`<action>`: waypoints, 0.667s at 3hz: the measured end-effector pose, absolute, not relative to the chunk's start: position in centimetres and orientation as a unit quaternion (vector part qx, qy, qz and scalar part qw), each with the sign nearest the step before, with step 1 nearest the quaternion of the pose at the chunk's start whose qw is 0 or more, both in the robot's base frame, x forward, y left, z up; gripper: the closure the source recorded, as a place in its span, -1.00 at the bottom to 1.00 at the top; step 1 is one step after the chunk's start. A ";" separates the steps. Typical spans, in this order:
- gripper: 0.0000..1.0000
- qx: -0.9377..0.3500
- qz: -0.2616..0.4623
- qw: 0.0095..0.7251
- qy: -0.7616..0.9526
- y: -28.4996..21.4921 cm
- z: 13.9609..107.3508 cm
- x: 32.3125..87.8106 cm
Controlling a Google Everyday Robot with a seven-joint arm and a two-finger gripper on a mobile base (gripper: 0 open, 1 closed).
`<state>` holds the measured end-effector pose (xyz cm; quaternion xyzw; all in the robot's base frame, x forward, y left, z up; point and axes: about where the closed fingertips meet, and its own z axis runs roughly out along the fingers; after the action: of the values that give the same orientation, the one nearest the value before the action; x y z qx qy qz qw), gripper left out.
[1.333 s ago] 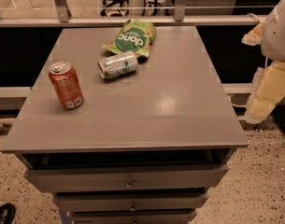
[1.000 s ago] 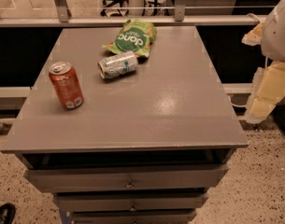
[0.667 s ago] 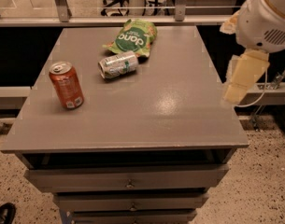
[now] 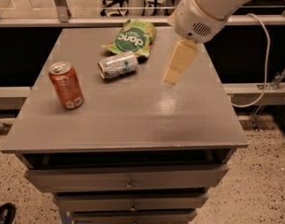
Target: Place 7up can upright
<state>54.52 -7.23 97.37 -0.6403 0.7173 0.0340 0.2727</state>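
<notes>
The grey bench fills the middle of the frame, with drawers below its top and speckled floor around it. The white arm has swung in from the right edge to the upper right, over the bench. Its cream pincer now hangs above the right-centre of the top, touching nothing; whether it is spread or pressed together I cannot tell. The green snack bag, the upright orange soda can and the 7up can have not moved. The 7up can lies on its side in the upper middle, just below the bag.
</notes>
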 end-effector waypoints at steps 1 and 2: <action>-1.00 -0.640 0.035 0.275 0.717 -7.1 97.4 54.6; -1.00 -0.635 0.047 0.297 0.711 -5.8 97.3 55.4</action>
<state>55.43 -5.84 97.33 -0.6351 0.7113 0.0473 0.2974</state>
